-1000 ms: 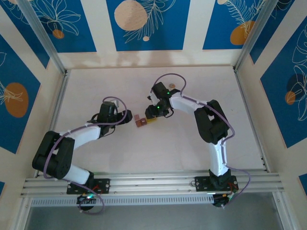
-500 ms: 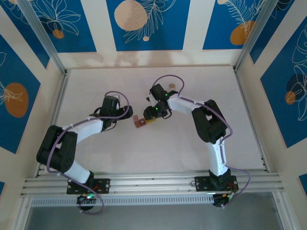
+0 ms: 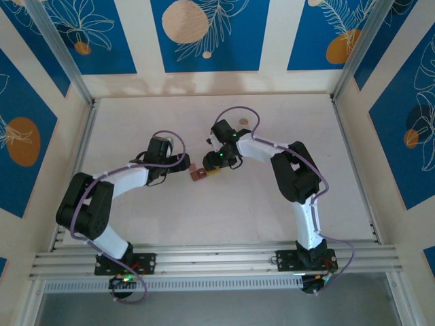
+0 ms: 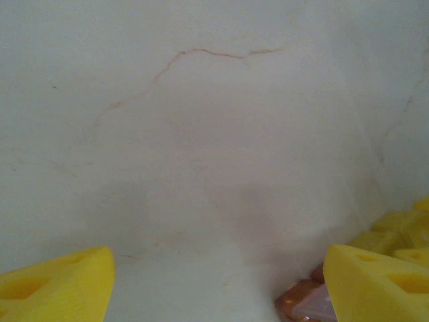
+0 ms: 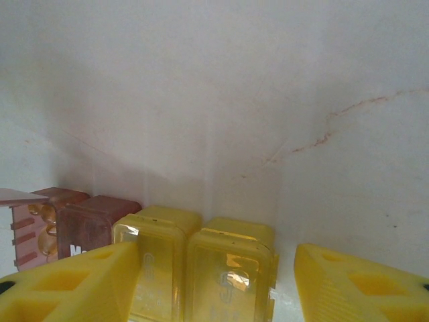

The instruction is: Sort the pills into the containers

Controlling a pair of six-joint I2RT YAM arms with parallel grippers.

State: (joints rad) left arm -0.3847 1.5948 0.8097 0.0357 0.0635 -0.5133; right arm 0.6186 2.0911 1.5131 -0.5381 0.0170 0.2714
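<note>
Your left gripper (image 4: 218, 263) hangs released, its fingers wide apart over bare table (image 4: 214, 134), with the dark red box (image 4: 298, 303) just beside one finger. Your right gripper (image 5: 218, 258) is also released, straddling the yellow box (image 5: 161, 225). The containers (image 3: 206, 172) sit mid-table, between both grippers.

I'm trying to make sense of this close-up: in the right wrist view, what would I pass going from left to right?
The dark red containers → the yellow containers → a yellow fingertip at the right edge.
</note>
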